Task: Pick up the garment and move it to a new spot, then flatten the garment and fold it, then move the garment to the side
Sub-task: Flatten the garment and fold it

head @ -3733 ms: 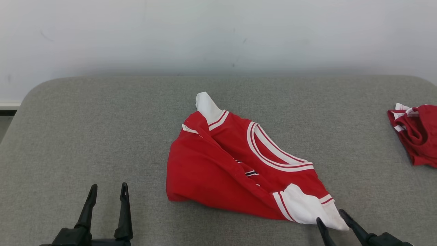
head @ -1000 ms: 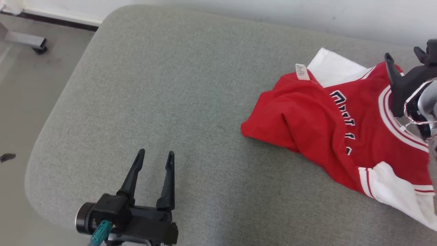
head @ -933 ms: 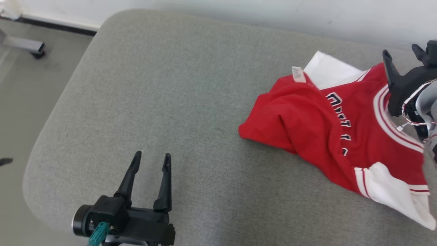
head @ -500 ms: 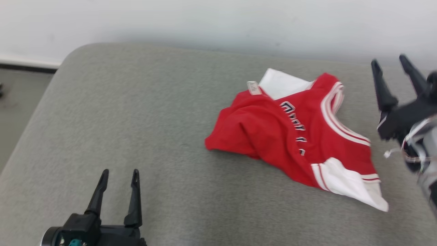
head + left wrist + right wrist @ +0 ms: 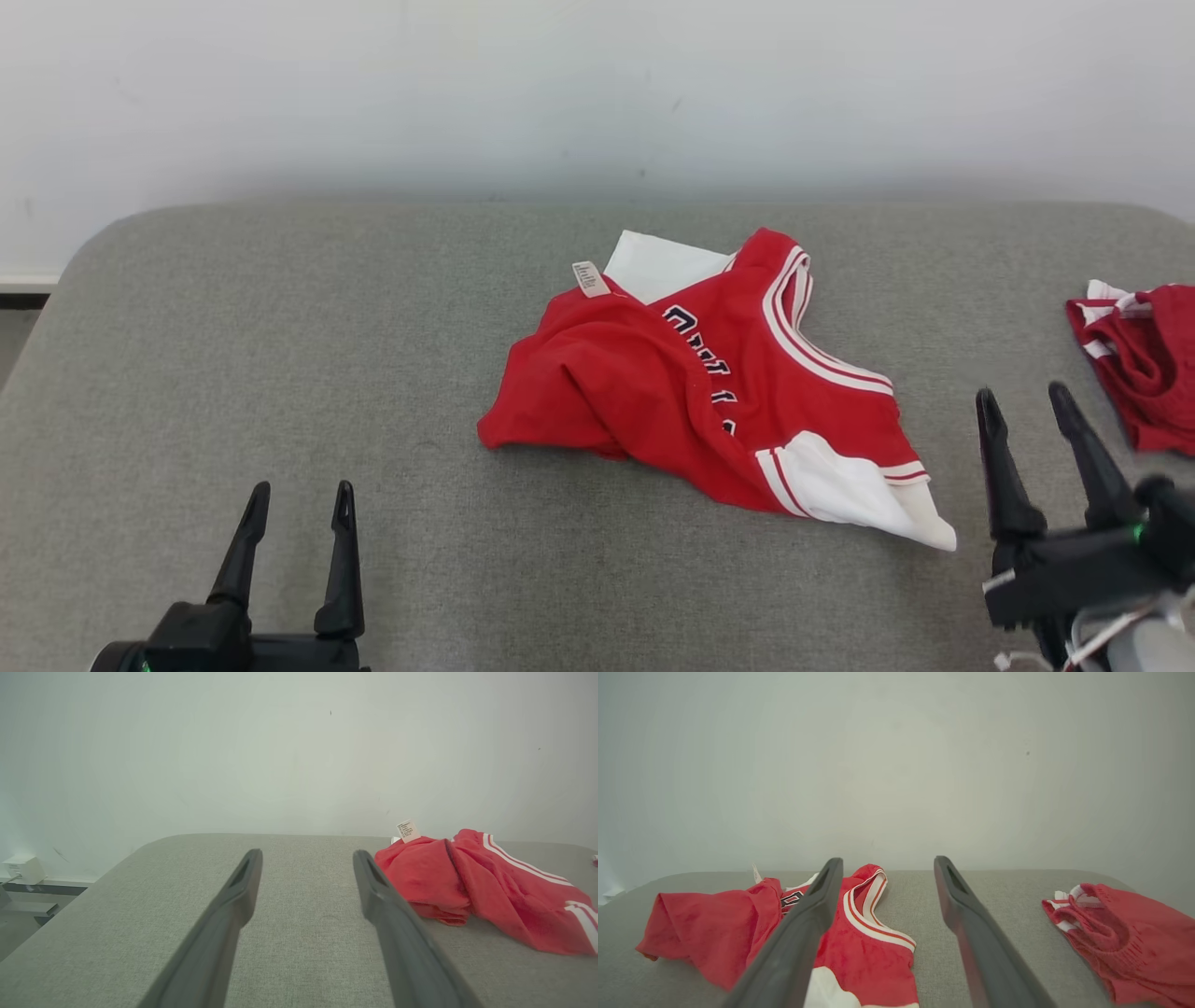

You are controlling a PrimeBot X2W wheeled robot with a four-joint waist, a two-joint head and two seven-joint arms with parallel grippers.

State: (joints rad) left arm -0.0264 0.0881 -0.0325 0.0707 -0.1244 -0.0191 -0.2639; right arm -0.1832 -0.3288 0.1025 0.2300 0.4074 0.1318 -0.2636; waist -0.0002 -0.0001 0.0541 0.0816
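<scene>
Head view: high, angled down across grey cushion (image 5: pixel 280 327) toward wall (image 5: pixel 597 93). Wrist views: low, near surface, facing wall; all share red garment (image 5: pixel 691 392).

free: grey cushion (image 5: pixel 280 355) left of garment (image 5: pixel 691 392); obstacle: second red garment (image 5: pixel 1144 364) far right

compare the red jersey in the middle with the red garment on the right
The jersey lies spread mid-surface; the right garment is bunched in a small heap near the edge. The jersey shows dark lettering and white sleeves; the right garment has just thin white trim. Both are red with white striping, on the grey surface.
</scene>
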